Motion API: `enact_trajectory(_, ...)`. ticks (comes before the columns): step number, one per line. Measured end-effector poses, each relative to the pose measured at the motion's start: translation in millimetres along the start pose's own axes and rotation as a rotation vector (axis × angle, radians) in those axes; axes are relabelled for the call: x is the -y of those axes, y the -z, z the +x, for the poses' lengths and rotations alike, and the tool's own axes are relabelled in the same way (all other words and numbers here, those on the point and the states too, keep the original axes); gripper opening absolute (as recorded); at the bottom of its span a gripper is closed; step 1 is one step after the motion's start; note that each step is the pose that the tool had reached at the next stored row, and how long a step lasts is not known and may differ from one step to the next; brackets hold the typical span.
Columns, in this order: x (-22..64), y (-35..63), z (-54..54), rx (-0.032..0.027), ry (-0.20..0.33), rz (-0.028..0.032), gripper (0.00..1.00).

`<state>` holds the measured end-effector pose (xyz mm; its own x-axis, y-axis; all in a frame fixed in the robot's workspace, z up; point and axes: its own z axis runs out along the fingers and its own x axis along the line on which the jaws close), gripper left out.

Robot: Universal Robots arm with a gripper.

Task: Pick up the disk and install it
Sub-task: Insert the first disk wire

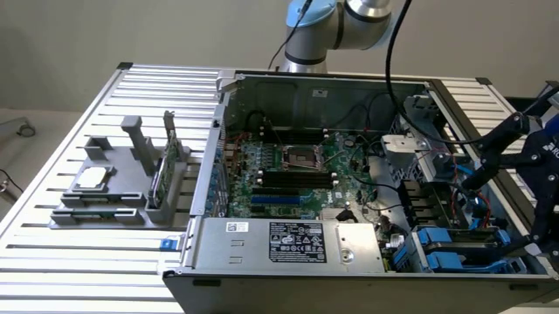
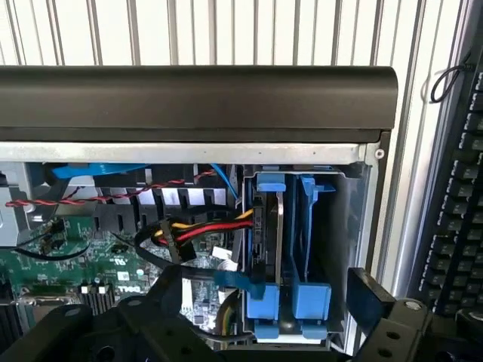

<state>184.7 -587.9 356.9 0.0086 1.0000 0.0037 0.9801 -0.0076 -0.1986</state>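
Above the drive bay, the gripper (image 2: 264, 302) jaws stand wide apart, straddling the seated disk (image 2: 273, 256), gripping nothing.

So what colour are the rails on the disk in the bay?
Blue rails on the disk; the wrist view shows them best.

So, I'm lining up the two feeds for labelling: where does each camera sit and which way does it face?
Exterior view: raised, off the arm, looking down into the open computer case on the slatted table; the gripper hangs open at its right.
Wrist view: on the wrist, looking down between the fingers at the disk in its bay.
Shared: the blue rails, the green motherboard.
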Motion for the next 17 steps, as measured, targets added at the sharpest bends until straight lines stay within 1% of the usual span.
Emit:
enact_trajectory(2,0.6,2.9,0.0,0.0000,0.000,0.0086,0.95)
enact_trajectory(4,0.8,3.8,-0.2,0.0002,0.000,0.0179,0.95)
enact_trajectory(6,1.1,3.7,-0.4,0.0001,0.000,0.0233,0.95)
enact_trajectory(8,1.6,3.6,-0.7,0.0003,0.000,0.0268,0.95)
enact_trajectory(10,2.2,3.1,-1.1,0.0004,0.000,0.0286,0.95)
enact_trajectory(17,6.5,-0.6,-2.9,0.0021,-0.001,0.0285,0.95)
